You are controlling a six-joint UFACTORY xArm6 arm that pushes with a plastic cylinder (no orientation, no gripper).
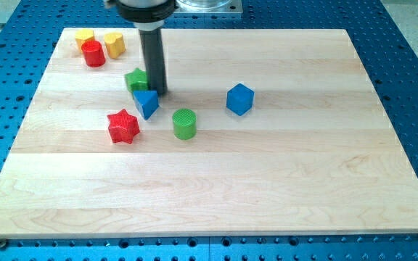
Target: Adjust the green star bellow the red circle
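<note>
My tip (157, 92) stands on the worktop (281, 181), touching the right side of the green star (136, 79) & just above the blue triangle block (146, 103). No hand on this rod, so no grasp to tell. Red circle (93, 54) sits far left, w/ 2 yellow blocks (114, 43) beside it.

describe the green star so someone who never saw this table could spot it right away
Start at the dark rod coming down near the top left of the wooden board. The green star sits right against the left of my tip, just above the blue triangle block. The only other green block is the round green cylinder, lower and to the right.
</note>
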